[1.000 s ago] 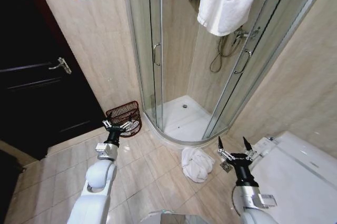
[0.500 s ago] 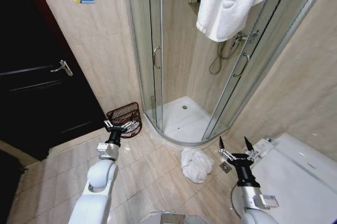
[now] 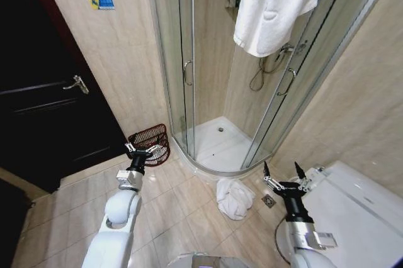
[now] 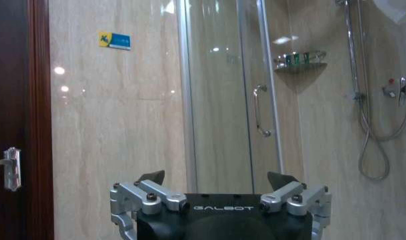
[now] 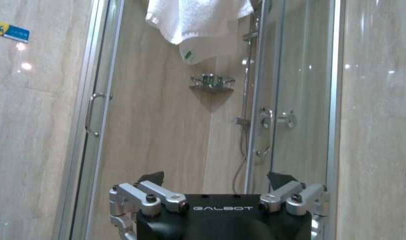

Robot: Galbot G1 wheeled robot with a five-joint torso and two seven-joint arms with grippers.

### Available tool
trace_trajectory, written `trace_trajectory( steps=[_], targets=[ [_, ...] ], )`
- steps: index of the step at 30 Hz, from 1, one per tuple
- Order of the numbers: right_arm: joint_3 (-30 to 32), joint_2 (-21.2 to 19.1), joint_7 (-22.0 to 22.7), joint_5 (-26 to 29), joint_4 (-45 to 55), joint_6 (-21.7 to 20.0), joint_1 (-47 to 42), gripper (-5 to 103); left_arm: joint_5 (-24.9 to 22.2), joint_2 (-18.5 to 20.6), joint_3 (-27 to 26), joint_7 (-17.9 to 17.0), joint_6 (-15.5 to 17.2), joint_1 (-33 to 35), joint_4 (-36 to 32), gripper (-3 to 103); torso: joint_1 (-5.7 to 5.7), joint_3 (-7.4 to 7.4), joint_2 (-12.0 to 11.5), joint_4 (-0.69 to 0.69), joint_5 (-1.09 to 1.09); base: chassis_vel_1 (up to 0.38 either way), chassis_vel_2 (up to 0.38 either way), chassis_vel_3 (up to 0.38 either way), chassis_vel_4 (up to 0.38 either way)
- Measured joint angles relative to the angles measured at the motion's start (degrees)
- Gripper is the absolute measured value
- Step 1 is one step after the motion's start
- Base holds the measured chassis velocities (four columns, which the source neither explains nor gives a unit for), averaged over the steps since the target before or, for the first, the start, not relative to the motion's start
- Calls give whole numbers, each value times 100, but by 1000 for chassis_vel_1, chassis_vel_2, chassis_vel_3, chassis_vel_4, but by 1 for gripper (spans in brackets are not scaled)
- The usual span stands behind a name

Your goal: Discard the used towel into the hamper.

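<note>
The towel lies crumpled on the floor just outside the shower, between the two arms and nearer the right gripper. That gripper is raised beside the toilet, jaws spread wide and holding nothing, apart from the towel. The left gripper is raised too, jaws likewise released and empty; in the head view it overlaps the front of the hamper, though whether it touches the bars cannot be told.

The towel is white, bunched into a soft heap with folds and a rolled edge. The hamper is a small round basket of thin dark reddish-brown bars, standing on the floor in the corner between the door and the shower glass, well apart from the towel.

The floor is beige tile with light grout; a small square drain sits just beside the towel. The walls are beige, with a blue and yellow sticker high up. A white robe hangs over the top of the shower enclosure, whose curved glass doors have metal handles. Inside hang a shower hose and a corner shelf.
</note>
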Motion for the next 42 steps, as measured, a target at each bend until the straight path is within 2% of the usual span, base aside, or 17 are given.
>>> trace_trajectory(
  steps=[7, 13, 22, 25, 27, 30, 31, 34, 36, 37, 38, 40, 41, 42],
  targets=[
    [-4, 0, 9, -6, 55, -52, 7, 100, -43, 20, -3, 1, 14, -17, 0, 100, 97, 120, 216, 0, 0, 0, 0, 0, 0],
    [7, 0, 88, -1, 58, -54, 2, 100, -425, 33, 104, -14, -162, -12, -27, 100, 179, 215, 394, 0, 0, 0, 0, 0, 0],
    [4, 0, 225, 39, 86, -222, 88, 100, -339, 21, 132, -52, -250, 51, 2, 100, 184, 222, 403, 0, 0, 0, 0, 0, 0],
    [34, 0, 433, 196, 296, -669, 475, 100, -299, 1, 130, -65, -293, 112, -16, 100, 177, 214, 388, 0, 0, 0, 0, 0, 0],
    [44, 0, 458, 234, 342, -761, 567, 100, -289, -3, 129, -66, -309, 124, -18, 100, 176, 212, 385, 0, 1, 0, 0, 0, 0],
    [116, -83, 653, 479, 575, -1336, 1329, 100, -204, -23, 132, -60, -413, 176, 0, 100, 169, 205, 371, 1, 2, 0, 0, 0, 0],
    [116, -83, 653, 479, 575, -1336, 1329, 100, -204, -23, 132, -60, -413, 176, 0, 100, 169, 205, 371, 1, 2, 0, 0, 0, 0],
    [123, -619, 978, 881, 691, -1888, 2052, 100, -107, -59, 151, -57, -541, 172, 110, 100, 165, 199, 362, -1, 1, 0, 0, 0, 0],
    [131, -1379, 1155, 1381, 683, -2246, 2751, 100, -53, -109, 141, -64, -592, 186, 167, 100, 162, 196, 354, 1, 1, 0, 0, 0, 0],
    [131, -1379, 1155, 1381, 683, -2246, 2751, 100, -53, -109, 141, -64, -592, 186, 167, 100, 162, 196, 354, 1, 1, 0, 0, 0, 0],
    [126, -1693, 1200, 1604, 611, -2319, 3071, 100, -44, -129, 134, -67, -606, 204, 180, 100, 160, 194, 351, 1, 2, 0, 0, 0, 0],
    [115, -1844, 1212, 1709, 566, -2328, 3218, 100, -37, -135, 126, -70, -611, 213, 188, 100, 159, 193, 349, 1, 2, 0, 0, 0, 0],
    [75, -2203, 1229, 1980, 405, -2322, 3608, 100, 13, -145, 106, -74, -626, 236, 221, 100, 158, 192, 345, 1, 2, 0, 0, 0, 0],
    [52, -2345, 1230, 2088, 325, -2313, 3778, 100, 40, -146, 97, -76, -630, 239, 236, 100, 158, 191, 344, 1, 2, 0, 0, 0, 0]
  ],
)
